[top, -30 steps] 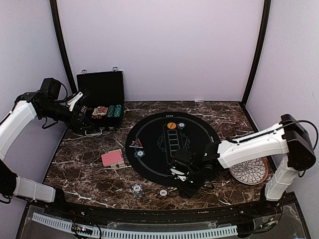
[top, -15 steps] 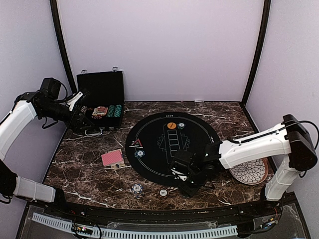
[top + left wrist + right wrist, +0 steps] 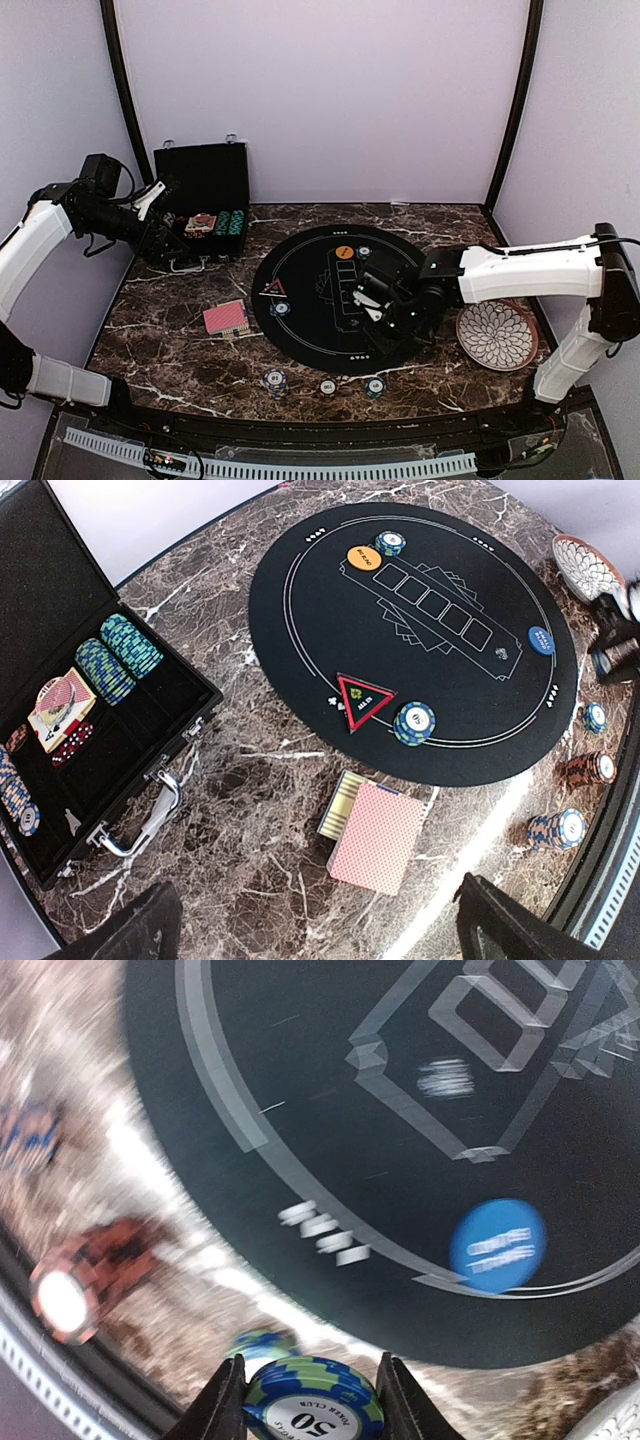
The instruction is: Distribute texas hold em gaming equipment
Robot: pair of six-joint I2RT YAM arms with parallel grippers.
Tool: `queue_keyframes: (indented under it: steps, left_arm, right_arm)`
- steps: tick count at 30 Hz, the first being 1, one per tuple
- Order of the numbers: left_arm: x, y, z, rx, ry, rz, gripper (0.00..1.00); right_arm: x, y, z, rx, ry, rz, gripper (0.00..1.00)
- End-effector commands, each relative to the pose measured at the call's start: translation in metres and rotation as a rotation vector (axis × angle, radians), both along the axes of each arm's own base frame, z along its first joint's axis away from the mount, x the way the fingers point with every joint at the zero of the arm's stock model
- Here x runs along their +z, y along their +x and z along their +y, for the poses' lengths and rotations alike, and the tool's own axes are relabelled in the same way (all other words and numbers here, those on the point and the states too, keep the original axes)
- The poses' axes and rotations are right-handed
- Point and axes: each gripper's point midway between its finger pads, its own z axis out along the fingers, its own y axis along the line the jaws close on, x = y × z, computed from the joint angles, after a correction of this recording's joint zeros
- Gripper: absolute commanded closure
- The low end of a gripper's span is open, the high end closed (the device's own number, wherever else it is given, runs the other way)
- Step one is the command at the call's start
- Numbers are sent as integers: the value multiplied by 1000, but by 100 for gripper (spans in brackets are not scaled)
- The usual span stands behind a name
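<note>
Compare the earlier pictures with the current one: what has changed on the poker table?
The right gripper, shut on a blue-green chip stack, moved from the near marble edge back over the black mat. A blue-green chip it had covered now shows there. The open left gripper, card deck and black case stayed put.

lab booth: plain lilac walls (image 3: pixel 320 100), marble tabletop (image 3: pixel 170 345)

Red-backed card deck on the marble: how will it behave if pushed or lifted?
The red-backed card deck is a loose stack, one edge visibly stepped, so a push would probably shear and spread it. Lying flat on the glossy marble table, it likely slides easily and offers little edge to grip.
</note>
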Motion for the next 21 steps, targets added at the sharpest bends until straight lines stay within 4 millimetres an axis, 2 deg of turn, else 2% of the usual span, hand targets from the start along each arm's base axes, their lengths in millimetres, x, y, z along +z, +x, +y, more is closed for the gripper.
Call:
queue_keyframes:
  steps: [1,7,15,21]
  left_arm:
    - [10,-4,-3,-17,-3,-21,1]
    - [14,-5,-3,-20,-6,-27,1]
    - [14,-5,-4,-23,-10,-23,1]
    - [14,-4,-4,-24,-12,-22,1]
  right_arm:
    - [5,34,-20,-106,-4,-25,97]
    - [-25,58,-50,-203,-53,-9,96]
    - [-49,72,-82,-291,-69,6,94]
    - [-55,83,-90,-324,-66,-1,94]
